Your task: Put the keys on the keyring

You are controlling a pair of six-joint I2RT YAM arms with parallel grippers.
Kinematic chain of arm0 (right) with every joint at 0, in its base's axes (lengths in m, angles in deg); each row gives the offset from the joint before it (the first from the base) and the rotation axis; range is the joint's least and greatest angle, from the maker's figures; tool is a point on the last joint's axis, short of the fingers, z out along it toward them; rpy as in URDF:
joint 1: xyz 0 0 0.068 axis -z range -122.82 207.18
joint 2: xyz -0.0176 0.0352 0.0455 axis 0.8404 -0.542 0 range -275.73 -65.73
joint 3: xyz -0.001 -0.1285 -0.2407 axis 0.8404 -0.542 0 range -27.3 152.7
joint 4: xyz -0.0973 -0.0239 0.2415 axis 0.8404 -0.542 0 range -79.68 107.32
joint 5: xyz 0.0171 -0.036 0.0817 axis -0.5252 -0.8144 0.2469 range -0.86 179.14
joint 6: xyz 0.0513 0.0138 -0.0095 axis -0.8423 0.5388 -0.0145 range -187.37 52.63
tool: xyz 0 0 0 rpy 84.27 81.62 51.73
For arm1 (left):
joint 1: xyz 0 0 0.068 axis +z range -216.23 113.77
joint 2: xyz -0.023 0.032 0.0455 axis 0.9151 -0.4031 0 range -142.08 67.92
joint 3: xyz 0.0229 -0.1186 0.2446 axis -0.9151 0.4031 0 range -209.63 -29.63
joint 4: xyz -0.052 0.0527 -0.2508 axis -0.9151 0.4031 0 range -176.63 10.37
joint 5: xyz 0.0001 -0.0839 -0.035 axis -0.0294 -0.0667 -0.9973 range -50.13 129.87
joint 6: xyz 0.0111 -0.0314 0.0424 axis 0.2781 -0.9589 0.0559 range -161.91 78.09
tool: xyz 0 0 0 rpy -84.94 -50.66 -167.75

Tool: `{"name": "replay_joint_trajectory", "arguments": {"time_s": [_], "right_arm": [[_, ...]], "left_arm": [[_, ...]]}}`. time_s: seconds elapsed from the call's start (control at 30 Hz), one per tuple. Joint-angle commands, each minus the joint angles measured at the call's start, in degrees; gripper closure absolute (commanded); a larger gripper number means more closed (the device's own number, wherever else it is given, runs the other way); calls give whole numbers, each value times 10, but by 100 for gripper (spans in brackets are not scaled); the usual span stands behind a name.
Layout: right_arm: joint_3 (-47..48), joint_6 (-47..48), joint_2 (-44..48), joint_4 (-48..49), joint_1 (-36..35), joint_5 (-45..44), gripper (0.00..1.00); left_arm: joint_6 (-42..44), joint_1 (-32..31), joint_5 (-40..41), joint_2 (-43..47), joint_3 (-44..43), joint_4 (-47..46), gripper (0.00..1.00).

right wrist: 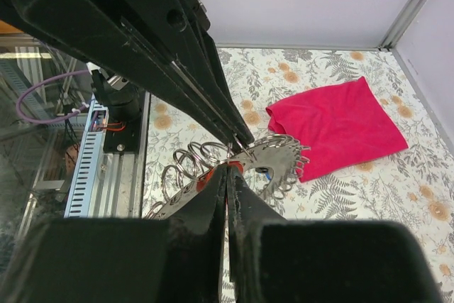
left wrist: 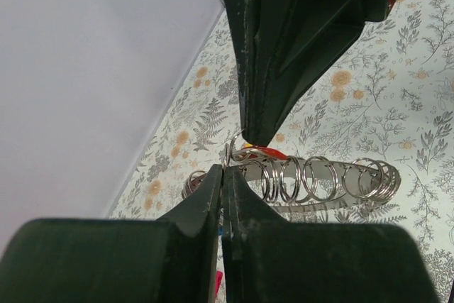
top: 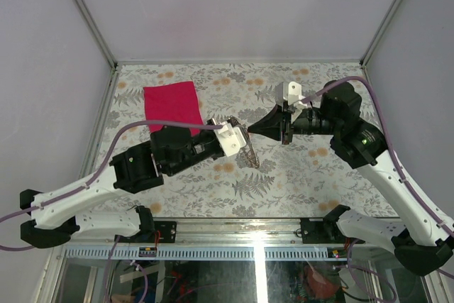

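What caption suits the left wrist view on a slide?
Left pincer grips the keyring; right pincer holds a red-headed key at its loop, over floral tablecloth.

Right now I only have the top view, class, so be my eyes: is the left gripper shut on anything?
Observer: Yes. The left wrist view shows the left gripper shut on the keyring, a thin metal loop.
Operator: And the right gripper?
Observer: In the right wrist view the right gripper is shut, its tips close to the left's.
Operator: Any colour near the loop?
Observer: A red piece, likely a key head, sits just behind the loop, under the right tip.
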Motion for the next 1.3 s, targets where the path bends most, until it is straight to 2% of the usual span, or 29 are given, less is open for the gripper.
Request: {"name": "replay_joint_trajectory", "arguments": {"time_s": [0.0,0.47,1.27], "right_arm": [[20,-13,-6,42,-3,9,100],[12,-16,-6,18,-4,-57,100],[28,-43,-38,-6,-3,-70,100]], "left_arm": [[11,-8,16,2,-25,-56,100],[14,-18,28,7,-23,-56,100],[14,-24,26,9,-21,-58,100]]}}
